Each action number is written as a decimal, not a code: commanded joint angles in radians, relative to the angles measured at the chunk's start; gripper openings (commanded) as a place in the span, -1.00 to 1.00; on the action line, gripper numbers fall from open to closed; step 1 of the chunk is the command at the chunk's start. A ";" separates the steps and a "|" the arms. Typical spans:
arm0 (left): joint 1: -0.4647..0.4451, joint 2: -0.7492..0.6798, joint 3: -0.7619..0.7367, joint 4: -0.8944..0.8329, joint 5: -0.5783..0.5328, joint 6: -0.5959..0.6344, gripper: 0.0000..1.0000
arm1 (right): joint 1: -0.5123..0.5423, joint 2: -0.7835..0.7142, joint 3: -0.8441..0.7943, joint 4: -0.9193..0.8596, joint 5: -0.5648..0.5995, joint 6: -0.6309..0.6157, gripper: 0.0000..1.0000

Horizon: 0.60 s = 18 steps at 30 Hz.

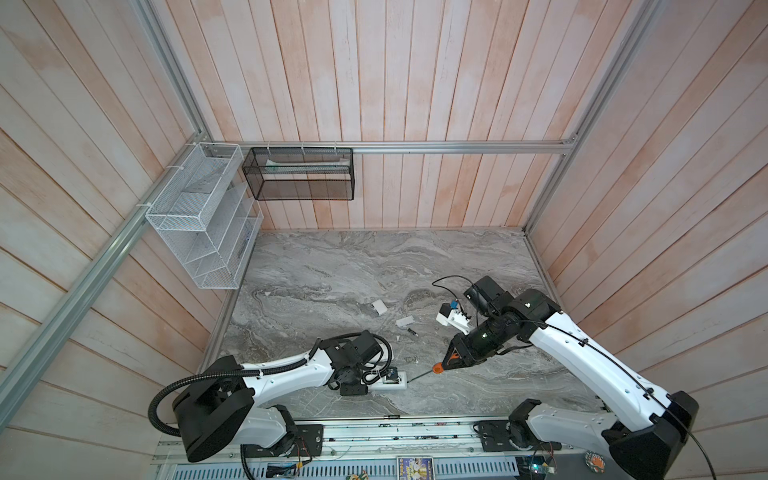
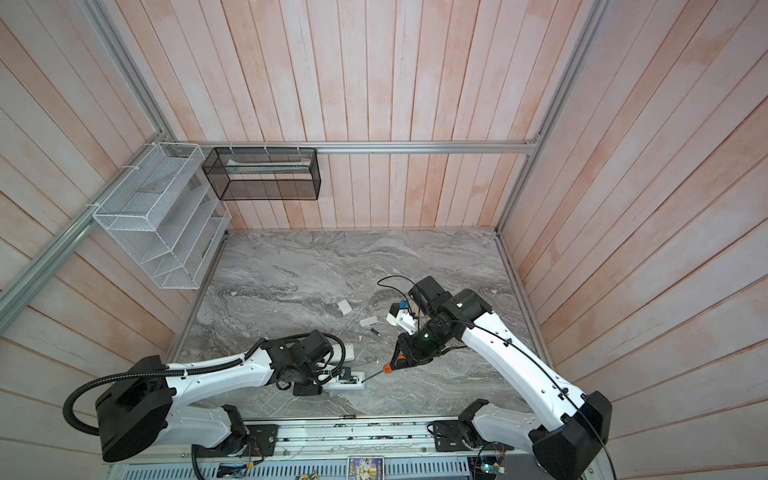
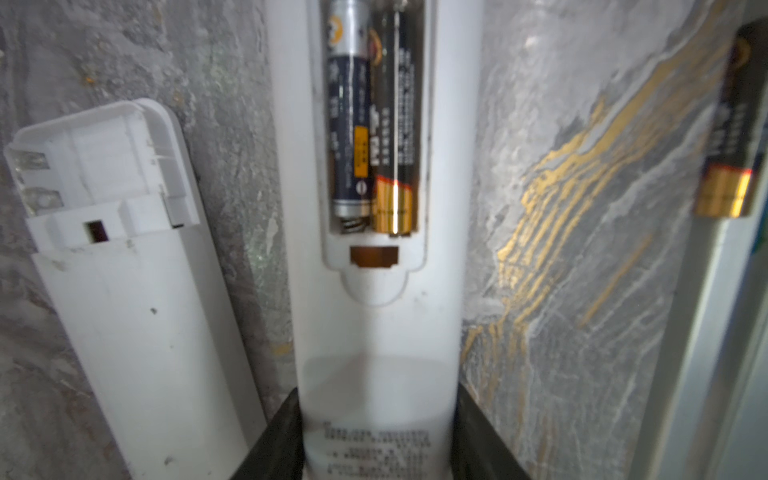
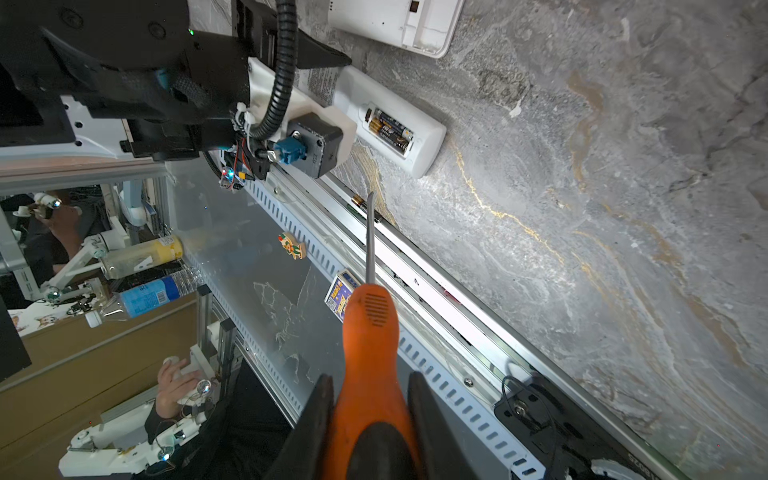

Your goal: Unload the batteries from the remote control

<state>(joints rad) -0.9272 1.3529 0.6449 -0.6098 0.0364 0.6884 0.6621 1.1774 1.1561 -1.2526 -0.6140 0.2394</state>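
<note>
Batteries [image 3: 392, 124], slim dark cells, sit in the white plastic remote [image 3: 374, 332] clamped by the left end effector [image 3: 376, 436]; right end effector [image 4: 370, 380] grips an orange-handled screwdriver [image 4: 370, 316]. Probably light, slick: lever from the spring [image 3: 353, 225].

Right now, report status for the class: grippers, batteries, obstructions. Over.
Left gripper shut on white plastic remote. Right gripper shut on orange-handled screwdriver, tip near its end. Two dark cylindrical batteries in open bay. Nothing blocking.

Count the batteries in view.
4 batteries: two in the held remote's open compartment, one loose beside the white covers, one at the table's near edge. Others may be hidden.
</note>
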 commanded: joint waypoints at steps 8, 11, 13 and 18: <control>-0.019 0.012 -0.027 -0.031 -0.084 0.007 -0.78 | 0.014 0.071 0.005 0.028 0.034 -0.026 -1.00; -0.019 0.012 -0.026 -0.032 -0.084 0.005 -0.78 | 0.021 0.083 0.000 0.063 0.027 -0.026 -1.00; -0.019 0.015 -0.024 -0.032 -0.086 0.003 -0.78 | 0.024 0.087 -0.011 0.086 0.021 -0.025 -1.00; -0.019 0.018 -0.025 -0.031 -0.085 0.000 -0.78 | 0.038 0.092 -0.045 0.139 0.005 -0.011 -1.00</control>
<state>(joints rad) -0.9466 1.3499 0.6449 -0.6090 0.0021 0.6872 0.6868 1.2625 1.1328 -1.1545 -0.5861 0.2325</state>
